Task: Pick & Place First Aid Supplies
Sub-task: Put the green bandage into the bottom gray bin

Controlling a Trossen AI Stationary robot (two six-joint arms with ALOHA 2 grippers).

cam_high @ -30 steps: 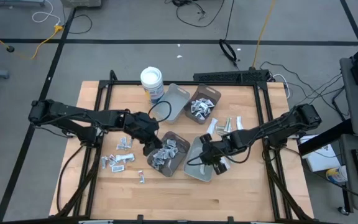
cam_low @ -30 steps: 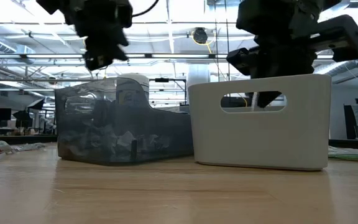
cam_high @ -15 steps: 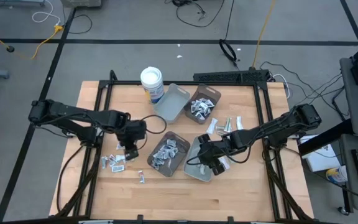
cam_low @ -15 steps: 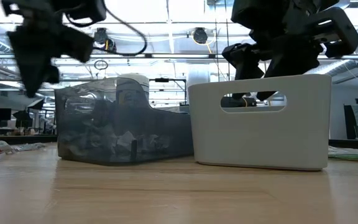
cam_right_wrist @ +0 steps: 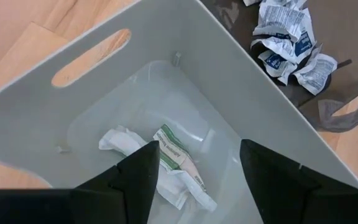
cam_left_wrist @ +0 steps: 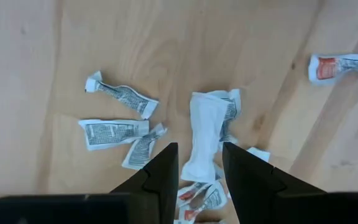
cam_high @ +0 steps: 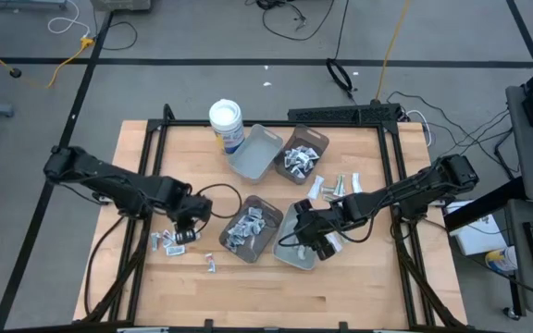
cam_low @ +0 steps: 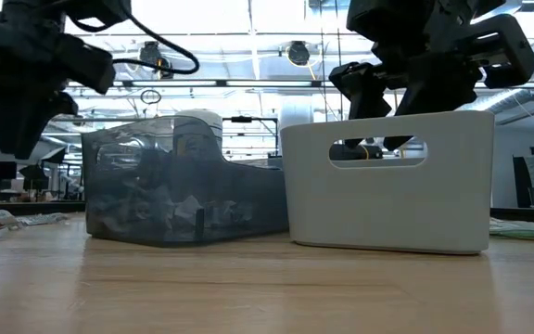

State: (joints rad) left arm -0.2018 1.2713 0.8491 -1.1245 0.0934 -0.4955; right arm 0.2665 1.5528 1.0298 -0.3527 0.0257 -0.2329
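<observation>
We hold the left gripper [cam_left_wrist: 200,163], jaws parted and empty, above loose packets [cam_left_wrist: 209,132] on the counter [cam_left_wrist: 30,74] for pickup, while the right gripper [cam_right_wrist: 197,163], jaws released, hangs over the grey tray [cam_right_wrist: 241,81] holding dropped packets [cam_right_wrist: 166,163].

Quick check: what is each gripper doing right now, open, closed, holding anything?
Left gripper: open, empty, above loose white paper packets on the wooden table.
Right gripper: open, empty, over the pale grey plastic tray.

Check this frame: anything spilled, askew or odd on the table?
Nothing is spilled. Loose packets lie scattered on the table, unsorted, under the open left gripper. The trays stand askew to each other. The open right gripper hangs over the grey tray.
</observation>
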